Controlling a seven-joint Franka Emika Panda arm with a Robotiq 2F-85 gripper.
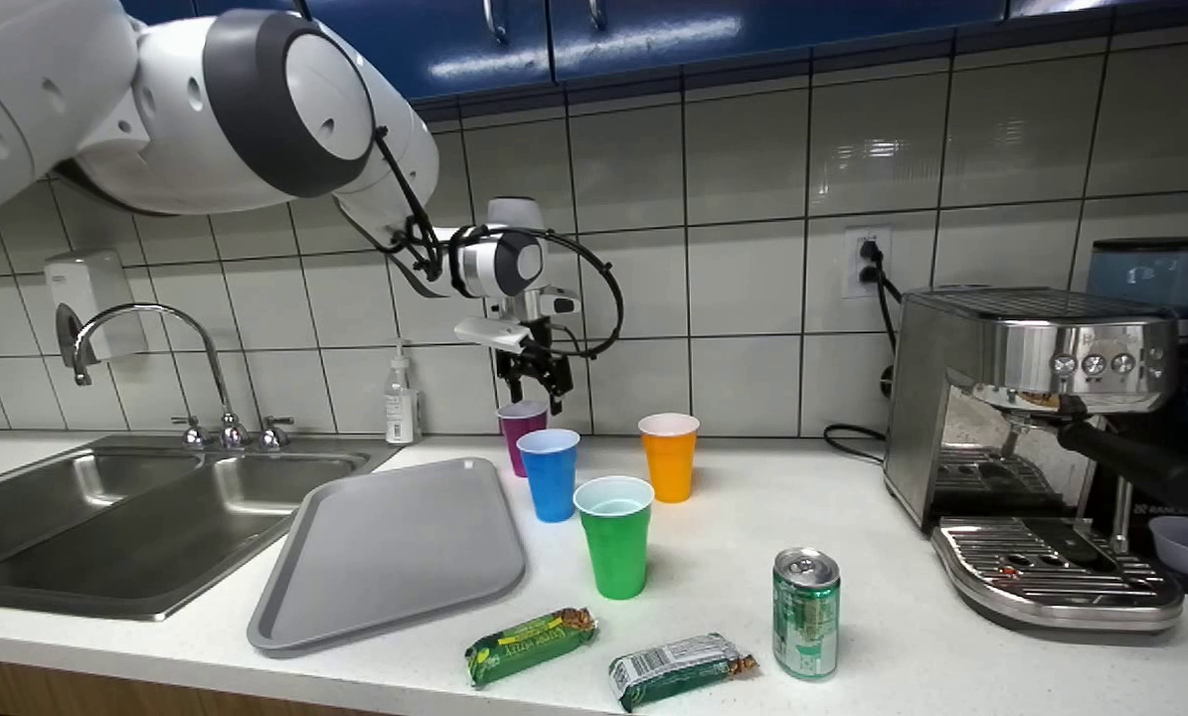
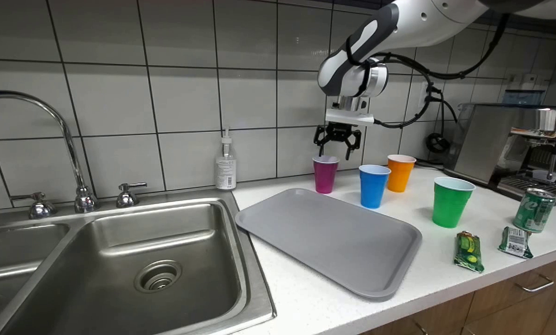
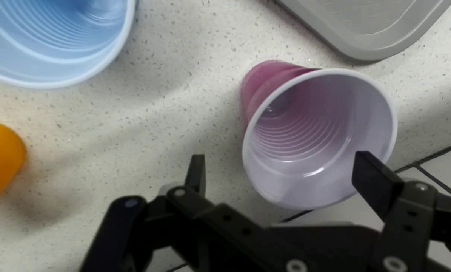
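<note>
Purple cup (image 3: pixel 316 138) sits below spread jaws, rim partly hidden in wrist view.

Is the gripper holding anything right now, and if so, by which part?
Nothing is held: the gripper stands open near the purple cup.

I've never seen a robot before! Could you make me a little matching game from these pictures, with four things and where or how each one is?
1. purple cup
2. gray tray
3. green can
4. end effector

A. lying flat beside the sink
B. open, holding nothing
C. upright, nearest to the end effector
D. upright, between a wrapped snack and the coffee machine

Right pairs: 1-C, 2-A, 3-D, 4-B
</note>
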